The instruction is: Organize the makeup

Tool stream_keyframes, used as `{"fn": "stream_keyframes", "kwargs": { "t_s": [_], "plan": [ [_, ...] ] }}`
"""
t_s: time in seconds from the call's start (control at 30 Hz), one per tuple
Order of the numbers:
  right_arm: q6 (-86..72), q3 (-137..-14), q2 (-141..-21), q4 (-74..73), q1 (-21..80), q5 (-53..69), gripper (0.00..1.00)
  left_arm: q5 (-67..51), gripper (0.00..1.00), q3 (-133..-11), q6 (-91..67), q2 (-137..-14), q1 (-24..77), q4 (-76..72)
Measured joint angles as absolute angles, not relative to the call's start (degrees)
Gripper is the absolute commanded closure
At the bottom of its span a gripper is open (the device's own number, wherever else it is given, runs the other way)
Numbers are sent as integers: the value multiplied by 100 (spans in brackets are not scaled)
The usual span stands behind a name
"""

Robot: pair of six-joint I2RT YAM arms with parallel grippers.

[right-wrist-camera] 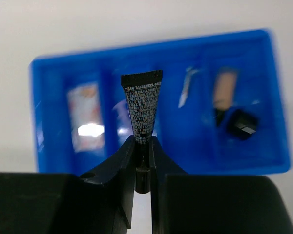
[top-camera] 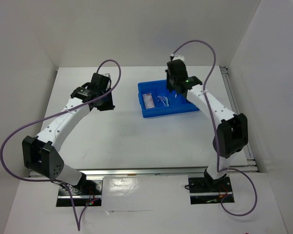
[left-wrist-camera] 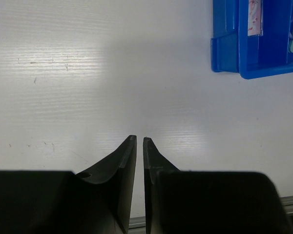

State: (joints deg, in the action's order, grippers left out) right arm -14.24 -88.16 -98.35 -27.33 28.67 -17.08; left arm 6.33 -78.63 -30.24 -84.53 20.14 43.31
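Note:
My right gripper (right-wrist-camera: 142, 141) is shut on a slim black tube (right-wrist-camera: 143, 105) with fine print, held above the blue divided bin (right-wrist-camera: 151, 48). Below it in the bin lie a clear pinkish flat case (right-wrist-camera: 85, 122) at the left, a tiny silver stick (right-wrist-camera: 186, 87), a tan bottle with a black cap (right-wrist-camera: 224, 90) and a black square-edged box (right-wrist-camera: 240, 124) at the right. In the top view the right gripper (top-camera: 174, 85) hovers over the bin's far side (top-camera: 168, 113). My left gripper (left-wrist-camera: 139, 140) is shut and empty over bare table, left of the bin (left-wrist-camera: 229, 48).
The white table is enclosed by white walls at the back and sides. A metal rail runs along the near edge (top-camera: 151, 170) by the arm bases. Purple cables loop above both arms.

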Motion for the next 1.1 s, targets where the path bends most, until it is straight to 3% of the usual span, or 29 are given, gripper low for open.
{"fn": "stream_keyframes", "kwargs": {
  "t_s": [0.2,0.37,0.43,0.47,0.5,0.67,0.9,1.1],
  "plan": [
    [-1221,-9778,-10925,-2644,2056,-2043,87,635,75,-7863,-3015,-8409,1990,4344],
    [-1096,-10283,-11985,-2703,1837,-1922,73,670,74,-7837,-3000,-8372,1990,4364],
    [-1068,-10318,-12215,-2744,1772,-1898,59,722,74,-7797,-2995,-8353,1990,4364],
    [-1063,-10320,-12276,-2794,1737,-1883,39,738,74,-7778,-2995,-8344,1986,4372],
    [-1076,-10320,-12313,-2834,1719,-1885,30,749,74,-7756,-2995,-8337,1973,4375],
    [-1037,-10451,-12311,-2982,1662,-1876,0,760,74,-7747,-2995,-8337,1929,4397],
    [-1608,-10047,-11417,-3260,1428,-1824,0,764,74,-7747,-2993,-8337,1927,4412],
    [-2744,-8831,-9821,-3531,-45,-1855,0,775,74,-7747,-2989,-8333,1927,4401]
  ]
}}
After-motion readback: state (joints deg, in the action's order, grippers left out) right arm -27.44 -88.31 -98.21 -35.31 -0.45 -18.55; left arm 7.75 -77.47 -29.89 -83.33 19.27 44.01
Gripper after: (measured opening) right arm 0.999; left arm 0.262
